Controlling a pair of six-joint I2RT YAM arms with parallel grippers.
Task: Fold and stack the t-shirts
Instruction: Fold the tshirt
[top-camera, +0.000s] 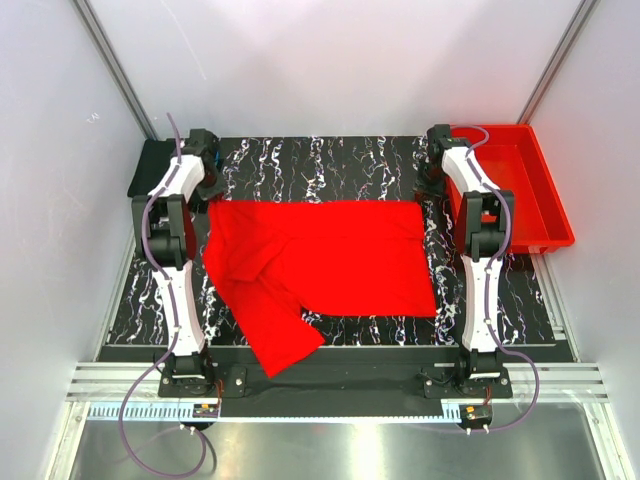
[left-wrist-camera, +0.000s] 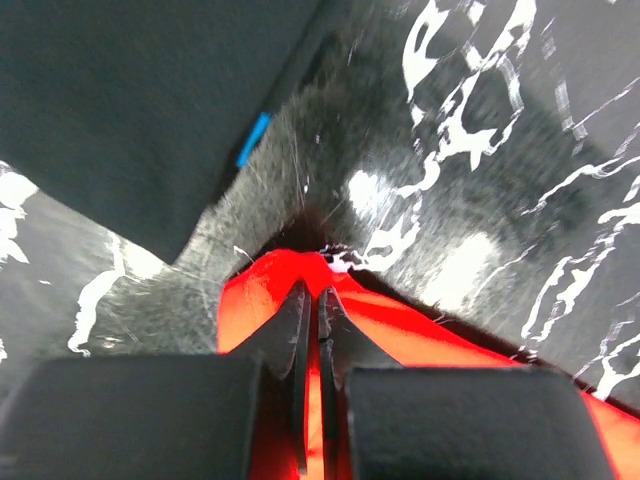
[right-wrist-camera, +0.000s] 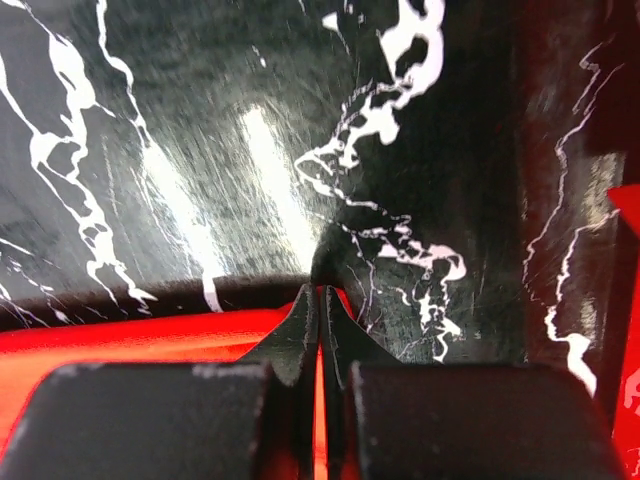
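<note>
The bright red t-shirt (top-camera: 330, 262) lies spread across the marbled table, one sleeve hanging over the near edge. My left gripper (top-camera: 207, 196) is shut on its far left corner; red cloth (left-wrist-camera: 270, 300) shows between the closed fingers (left-wrist-camera: 292, 322). My right gripper (top-camera: 432, 192) is shut on the far right corner, with red cloth (right-wrist-camera: 150, 340) pinched between its fingers (right-wrist-camera: 300, 325). The folded black t-shirt (top-camera: 152, 166) lies at the far left corner of the table; its blue edge (left-wrist-camera: 253, 140) shows in the left wrist view.
A rigid red plastic bin (top-camera: 512, 185) stands at the far right, its edge in the right wrist view (right-wrist-camera: 628, 300). White walls and metal posts enclose the black marbled table (top-camera: 330, 155). The arm bases sit on the near rail.
</note>
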